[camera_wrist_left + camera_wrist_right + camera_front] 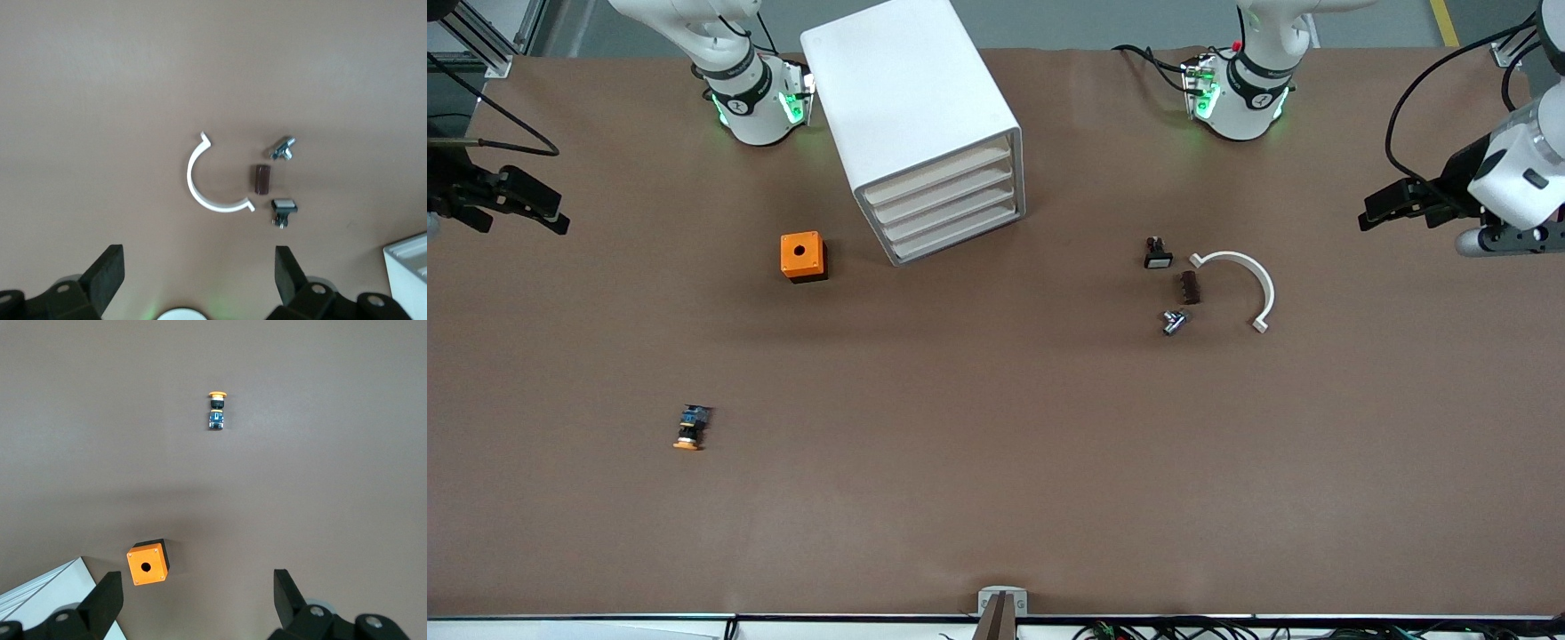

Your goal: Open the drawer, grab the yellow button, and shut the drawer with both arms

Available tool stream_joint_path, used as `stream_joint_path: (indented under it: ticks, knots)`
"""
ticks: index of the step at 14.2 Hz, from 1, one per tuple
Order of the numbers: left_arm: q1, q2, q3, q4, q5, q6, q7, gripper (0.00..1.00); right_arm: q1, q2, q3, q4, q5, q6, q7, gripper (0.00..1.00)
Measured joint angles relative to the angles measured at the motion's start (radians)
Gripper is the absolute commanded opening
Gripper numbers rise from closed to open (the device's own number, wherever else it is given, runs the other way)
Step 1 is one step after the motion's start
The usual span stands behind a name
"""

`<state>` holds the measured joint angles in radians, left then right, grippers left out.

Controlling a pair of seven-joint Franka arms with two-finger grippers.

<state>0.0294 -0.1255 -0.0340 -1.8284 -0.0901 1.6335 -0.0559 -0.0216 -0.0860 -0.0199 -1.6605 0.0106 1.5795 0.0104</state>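
Observation:
The button (pixel 691 427), with orange cap, black body and blue end, lies on the bare table (pixel 996 462), nearer the front camera than the orange box; the right wrist view shows the button (pixel 216 410) too. All drawers of the white drawer cabinet (pixel 925 116) are shut, their fronts (pixel 951 209) flush. My right gripper (pixel 551 213) hangs open and empty over the right arm's end of the table, fingers (pixel 107 600) wide apart. Over the left arm's end, my left gripper (pixel 1374 209) is also open, with nothing between its fingers (pixel 107 270).
An orange box (pixel 803 256) with a black hole stands beside the cabinet. Toward the left arm's end lie a white curved clip (pixel 1245 276), a black part with a white face (pixel 1157 255), a brown block (pixel 1189 287) and a metal piece (pixel 1173 322).

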Motion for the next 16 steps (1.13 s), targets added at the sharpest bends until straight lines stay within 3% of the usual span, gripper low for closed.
stream_joint_path:
  ticks: [8,16]
  knots:
    - [-0.004,0.107,-0.004,0.252,0.045,0.007,0.000,0.99,0.000,0.000,0.001,0.000,0.000,0.000,0.000,1.00]
    - [0.000,0.128,-0.039,0.325,0.067,-0.067,-0.002,0.99,0.000,0.000,0.004,0.000,0.000,0.000,0.000,1.00]
